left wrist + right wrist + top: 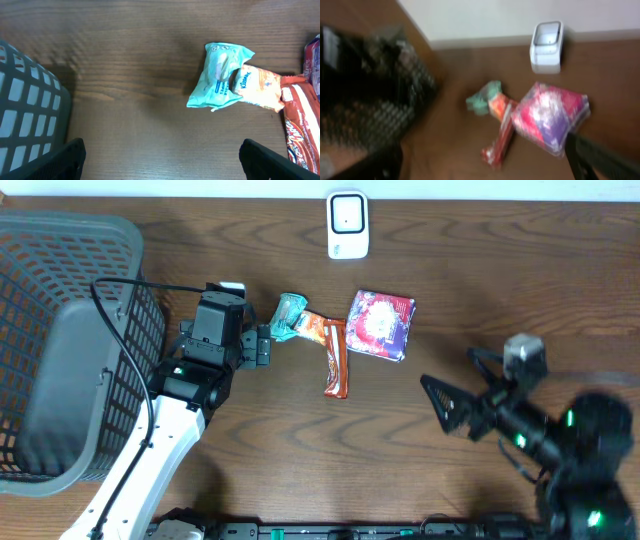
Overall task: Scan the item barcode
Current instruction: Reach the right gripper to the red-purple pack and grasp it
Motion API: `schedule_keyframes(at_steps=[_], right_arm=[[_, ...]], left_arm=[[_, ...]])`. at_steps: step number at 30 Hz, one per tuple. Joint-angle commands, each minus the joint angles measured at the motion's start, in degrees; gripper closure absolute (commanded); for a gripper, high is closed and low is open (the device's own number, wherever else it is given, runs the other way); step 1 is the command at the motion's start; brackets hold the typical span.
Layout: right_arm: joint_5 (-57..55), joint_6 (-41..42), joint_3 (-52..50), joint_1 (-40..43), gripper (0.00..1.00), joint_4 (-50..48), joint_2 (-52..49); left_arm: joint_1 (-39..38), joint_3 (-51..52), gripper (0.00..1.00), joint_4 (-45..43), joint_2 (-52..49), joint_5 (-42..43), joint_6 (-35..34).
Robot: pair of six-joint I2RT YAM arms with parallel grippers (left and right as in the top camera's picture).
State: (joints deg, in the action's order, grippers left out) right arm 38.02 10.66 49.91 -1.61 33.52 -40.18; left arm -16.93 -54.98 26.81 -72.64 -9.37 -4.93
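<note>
Several packets lie mid-table: a teal tissue pack (290, 315), an orange pack (318, 328) overlapping it, a long red snack wrapper (336, 360) and a pink-purple pouch (381, 323). The white barcode scanner (347, 225) stands at the back edge. My left gripper (264, 346) is open, just left of the teal pack, holding nothing. In the left wrist view the teal pack (220, 77) lies ahead and right of the left gripper (160, 165). My right gripper (458, 380) is open, right of the pouch. The blurred right wrist view shows the pouch (547, 117) and scanner (546, 47) beyond the empty right gripper (482, 165).
A dark grey mesh basket (60, 350) fills the left end of the table, right beside my left arm; its wall (25, 115) shows at the left of the left wrist view. A black cable loops over the basket's rim.
</note>
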Motion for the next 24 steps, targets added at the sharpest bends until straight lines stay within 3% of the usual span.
schedule_keyframes(at_steps=[1,4,7,10,16,24], right_arm=[[0.7,-11.5,14.8,0.2,0.01,13.2,-14.3],[0.9,-11.5,22.5,0.2,0.01,21.0,-24.0],[-0.2,-11.6,23.5,0.2,0.01,24.6,-31.5],[-7.2,-9.9,23.1,0.2,0.01,22.2,-37.6],[-7.6,0.6,23.3,0.2,0.02,15.5,-50.6],[6.1,-2.8,23.3,0.2,0.03,3.8,-67.9]], left_arm=[[0.2,-0.1,0.02,0.2,0.0,-0.1,-0.5],[0.2,-0.1,0.02,0.2,0.0,-0.1,-0.5],[0.2,-0.1,0.02,0.2,0.0,-0.1,-0.5],[0.2,-0.1,0.02,0.2,0.0,-0.1,-0.5],[0.2,-0.1,0.02,0.2,0.0,-0.1,-0.5],[0.2,-0.1,0.02,0.2,0.0,-0.1,-0.5]])
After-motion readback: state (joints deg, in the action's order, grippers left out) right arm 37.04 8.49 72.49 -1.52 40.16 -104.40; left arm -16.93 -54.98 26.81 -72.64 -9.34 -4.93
